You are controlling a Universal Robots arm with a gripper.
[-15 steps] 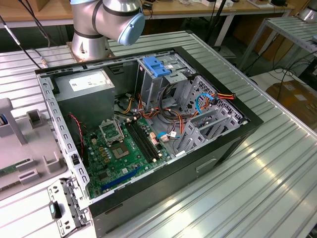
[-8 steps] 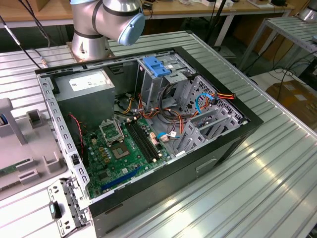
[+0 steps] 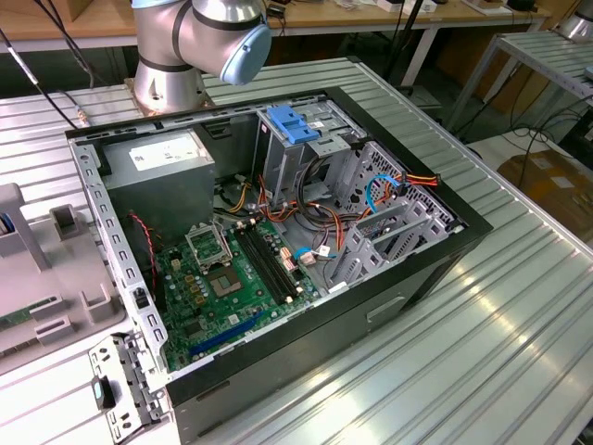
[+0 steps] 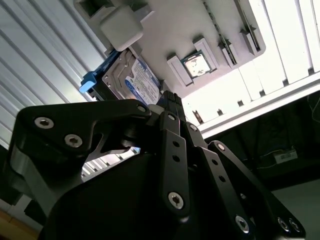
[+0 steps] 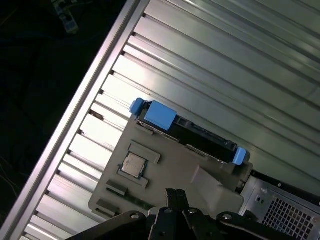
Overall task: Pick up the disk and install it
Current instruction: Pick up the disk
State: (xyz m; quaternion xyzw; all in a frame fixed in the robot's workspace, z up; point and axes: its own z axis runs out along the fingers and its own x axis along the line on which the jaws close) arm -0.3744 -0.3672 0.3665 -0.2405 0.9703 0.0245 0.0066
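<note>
The gripper (image 5: 175,193) is closed, its fingertips pressed together with nothing between them; in both wrist views it hangs over a grey holder (image 5: 170,150) and is apart from the disk (image 5: 200,138). The disk sits on edge along one side of that holder, its blue carrier showing at both ends; in the second wrist view its labelled face (image 4: 136,80) is visible, with the gripper (image 4: 171,100) near it. A small square chip (image 5: 133,165) lies in a pocket of the holder. In the exterior view the holder (image 3: 37,278) is at the exterior view's left on the ribbed metal counter (image 3: 482,306); the open computer case (image 3: 408,269) fills the middle, a fixed blue bracket (image 3: 292,123) atop its drive cage; the arm's base (image 3: 176,65) stands at the upper middle.
</note>
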